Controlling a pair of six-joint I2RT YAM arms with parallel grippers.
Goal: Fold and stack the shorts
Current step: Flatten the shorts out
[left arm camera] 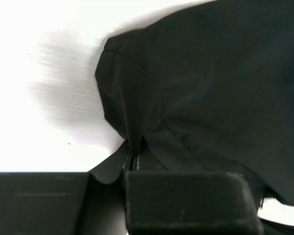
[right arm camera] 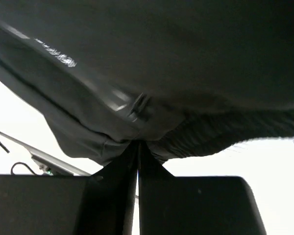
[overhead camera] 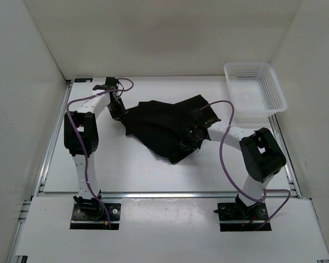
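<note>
Two sets of jaws hold one garment. The shorts (overhead camera: 164, 126) lie crumpled on the white surface (overhead camera: 126, 170), to the left of the white mesh basket (overhead camera: 255, 87) and slightly nearer the arm bases than it is. Their upper right corner reaches close to the basket without touching it. At the edge of the shorts farthest from the basket, you see the left jaws closed narrow on a raised fold of black fabric (left arm camera: 132, 122). On the side nearer the basket, the right jaws are pinched together on a bunched, gathered edge (right arm camera: 137, 132). In the right wrist view, dark cloth spreads above the jaws and carries a small pale label mark (right arm camera: 59, 56).
</note>
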